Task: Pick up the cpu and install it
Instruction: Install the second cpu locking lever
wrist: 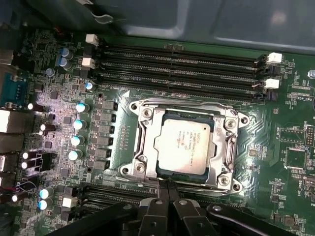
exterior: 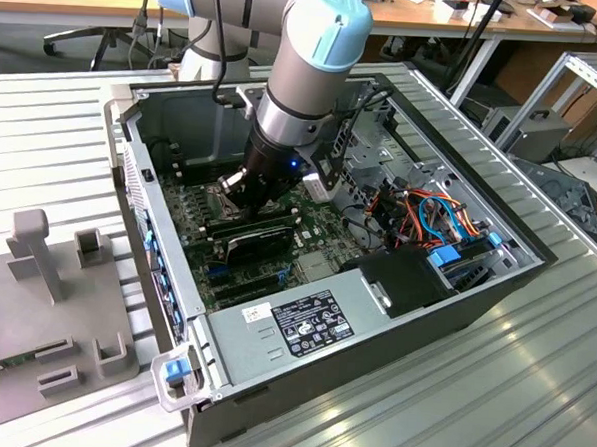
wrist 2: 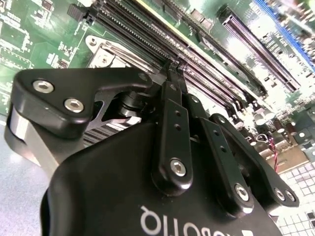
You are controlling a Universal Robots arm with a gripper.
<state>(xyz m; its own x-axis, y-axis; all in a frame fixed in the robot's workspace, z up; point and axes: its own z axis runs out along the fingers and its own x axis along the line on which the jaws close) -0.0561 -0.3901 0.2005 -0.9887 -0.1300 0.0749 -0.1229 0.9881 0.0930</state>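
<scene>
The cpu (wrist: 186, 143) is sitting flat in the socket (wrist: 183, 147) on the green motherboard (wrist: 123, 98), its pale metal face up, framed on all sides by the socket's silver metal frame (wrist: 142, 142). Lying level and square inside the frame, it looks seated as installing requires, though whether the frame is latched down cannot be told.

The pincer (wrist: 167, 189) is hovering just beside the socket's edge, over the row of memory slots (wrist: 118, 194) next to it. Its two black fingertips (wrist: 158, 206) are pressing together with nothing between them, so it is clenched and empty; in the second wrist view the fingertips (wrist 2: 173, 73) are likewise meeting at a point above the board, the linkage bars folded in close. The chip itself is apart from the fingers.

In the exterior view the arm (exterior: 306, 74) is reaching down steeply into the open computer case (exterior: 404, 319), which is lying on its side on the ribbed metal counter (exterior: 530, 396) so the board faces upward for access. A grey parts fixture (exterior: 64, 301) is resting on the counter at the exterior view's left, close beside the case.
</scene>
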